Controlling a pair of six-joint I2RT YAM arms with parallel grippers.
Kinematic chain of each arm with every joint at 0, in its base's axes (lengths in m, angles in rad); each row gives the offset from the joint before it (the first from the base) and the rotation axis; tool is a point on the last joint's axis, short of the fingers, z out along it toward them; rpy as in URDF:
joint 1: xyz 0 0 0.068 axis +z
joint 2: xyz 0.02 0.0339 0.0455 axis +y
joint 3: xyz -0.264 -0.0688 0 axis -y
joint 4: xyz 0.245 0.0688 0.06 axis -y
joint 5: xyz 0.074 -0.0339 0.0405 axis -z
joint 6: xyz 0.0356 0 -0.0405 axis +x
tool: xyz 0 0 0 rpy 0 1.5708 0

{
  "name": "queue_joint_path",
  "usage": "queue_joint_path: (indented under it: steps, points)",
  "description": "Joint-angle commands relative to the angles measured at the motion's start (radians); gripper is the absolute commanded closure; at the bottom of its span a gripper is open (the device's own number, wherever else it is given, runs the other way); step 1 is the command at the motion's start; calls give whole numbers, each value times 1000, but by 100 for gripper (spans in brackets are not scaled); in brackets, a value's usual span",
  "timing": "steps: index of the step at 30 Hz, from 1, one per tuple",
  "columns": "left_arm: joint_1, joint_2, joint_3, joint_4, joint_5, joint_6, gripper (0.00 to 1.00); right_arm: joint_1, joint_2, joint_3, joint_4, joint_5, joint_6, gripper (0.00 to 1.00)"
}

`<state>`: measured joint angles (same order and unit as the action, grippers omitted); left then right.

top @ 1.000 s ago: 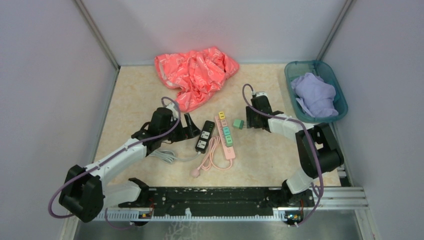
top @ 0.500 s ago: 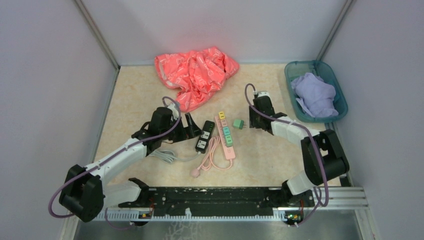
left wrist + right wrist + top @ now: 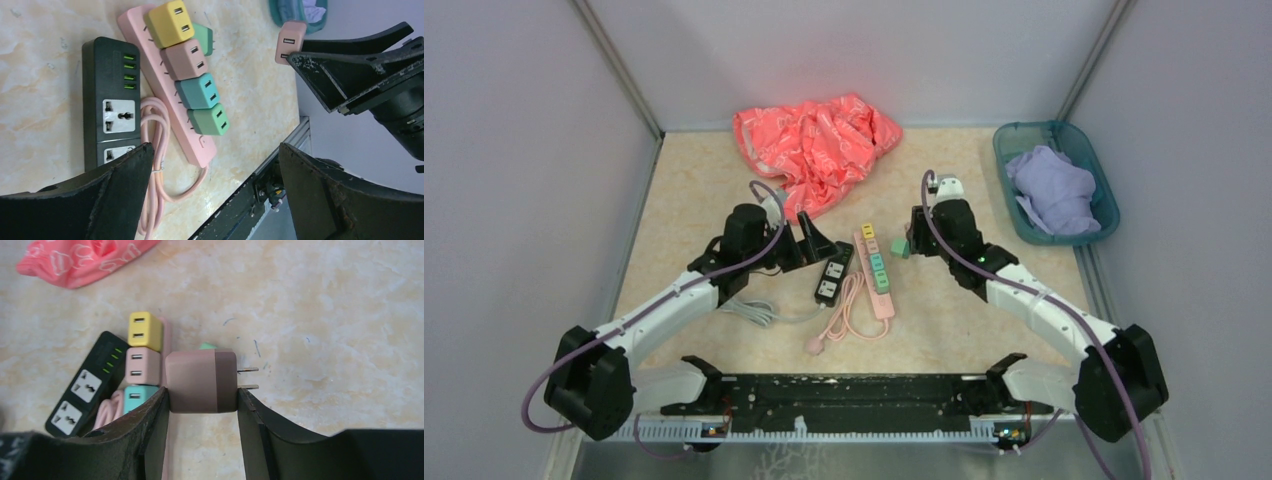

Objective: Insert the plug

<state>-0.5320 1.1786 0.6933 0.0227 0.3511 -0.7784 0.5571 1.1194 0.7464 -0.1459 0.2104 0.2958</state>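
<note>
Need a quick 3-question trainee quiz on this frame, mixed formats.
1. True or false: the right claw is shut on a plug.
2. How many adapters sit in the pink strip? A) two B) four C) six
3. Fill in: the left claw, near the black strip, is ____.
Key: 1 true; 2 B; 3 open.
</note>
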Motion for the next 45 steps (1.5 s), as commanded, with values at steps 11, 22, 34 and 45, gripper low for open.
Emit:
queue_joint_path:
  steps: [11,22,34,45]
  points:
    - [-16,45,31,322,83,-168,8,263,-167,-126,339,70,71,62]
    - [-60,79,13,381,74,-211,19,408,-93,-135,489,168,53,62]
    - [-91,84,-18,390,69,-202,37,460,-36,-134,563,222,65,61]
    - [-111,85,-38,393,73,-195,55,469,1,-135,621,227,89,60]
